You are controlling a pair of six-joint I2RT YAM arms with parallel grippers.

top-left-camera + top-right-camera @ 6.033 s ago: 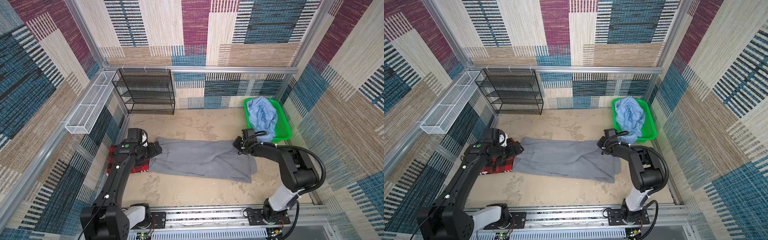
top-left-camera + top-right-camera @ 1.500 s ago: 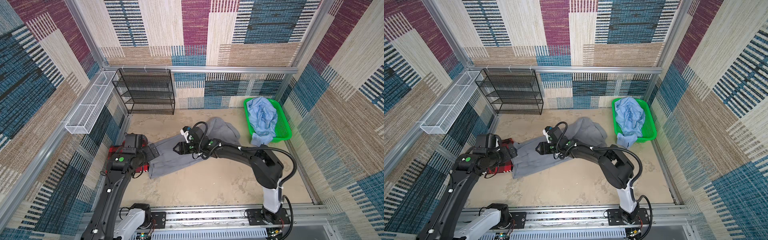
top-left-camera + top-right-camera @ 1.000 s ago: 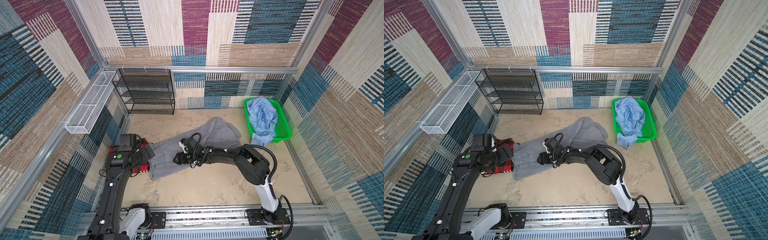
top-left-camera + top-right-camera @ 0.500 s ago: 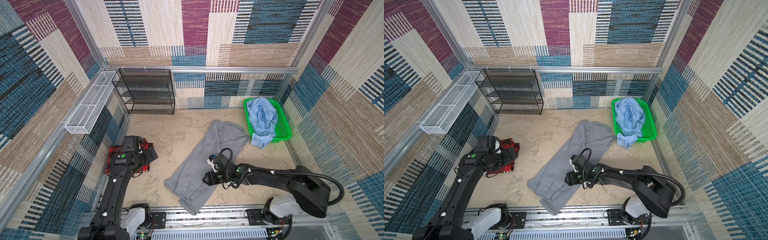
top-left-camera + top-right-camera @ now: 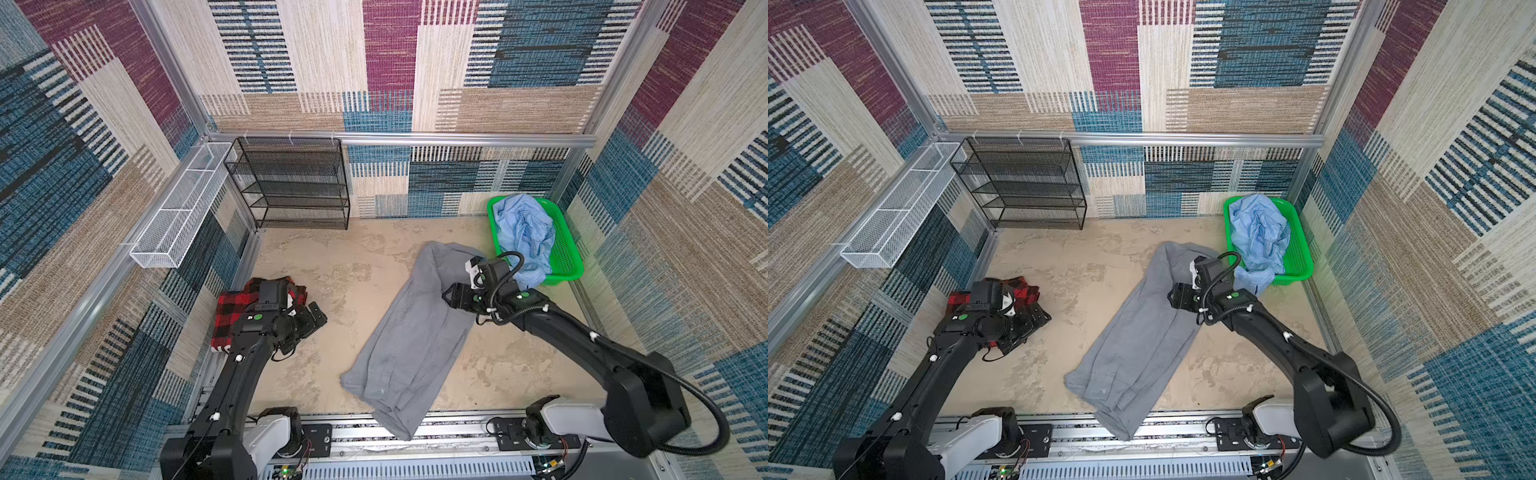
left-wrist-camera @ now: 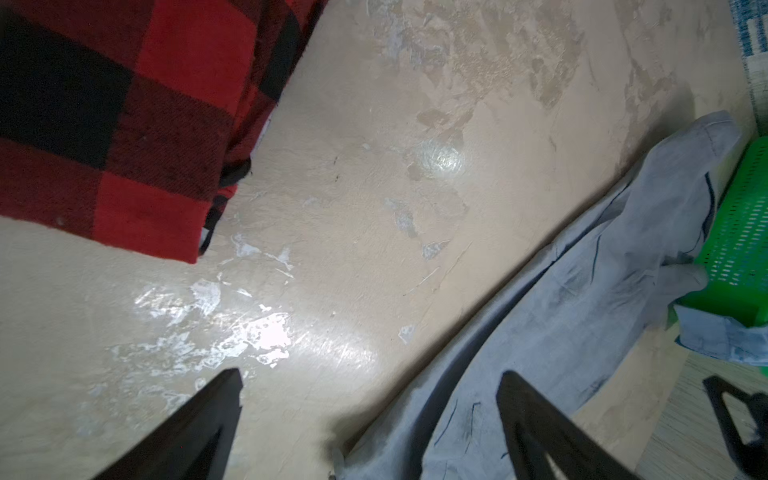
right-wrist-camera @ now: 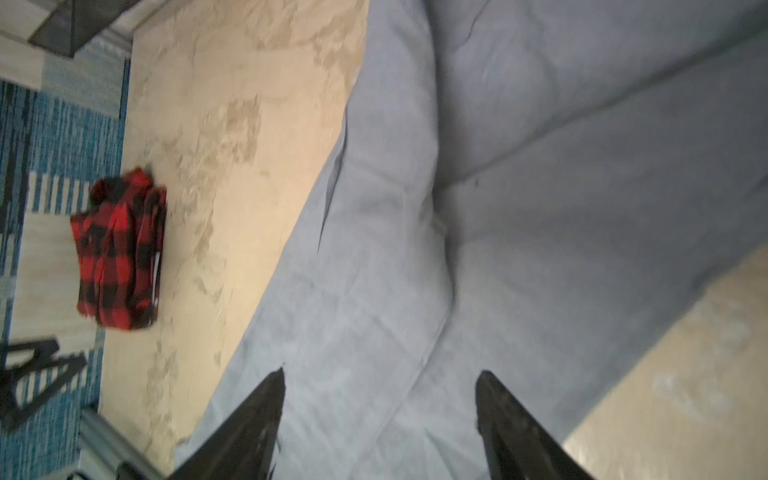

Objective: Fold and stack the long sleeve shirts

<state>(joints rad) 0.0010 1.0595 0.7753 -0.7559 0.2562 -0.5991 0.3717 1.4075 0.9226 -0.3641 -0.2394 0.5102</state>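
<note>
The plain grey collared shirt (image 5: 411, 345) lies stretched out slantwise on the sandy beige table (image 5: 332, 266). Its far end is near the green plastic mesh basket (image 5: 569, 266) and its near end hangs over the front rail. The right tool (image 5: 451, 297) is over the far part of this shirt with its jaws apart and nothing between them. Its wrist view shows grey cloth beneath, and I cannot tell whether it touches.

The folded red-and-black plaid flannel shirt (image 5: 232, 307) sits at the table's left edge, partly under the left arm. The left tool (image 5: 318, 316) is just beside it above bare table, jaws wide apart and empty.

The crumpled light blue shirt (image 5: 523, 228) fills the basket, with one part spilling over its near rim.
</note>
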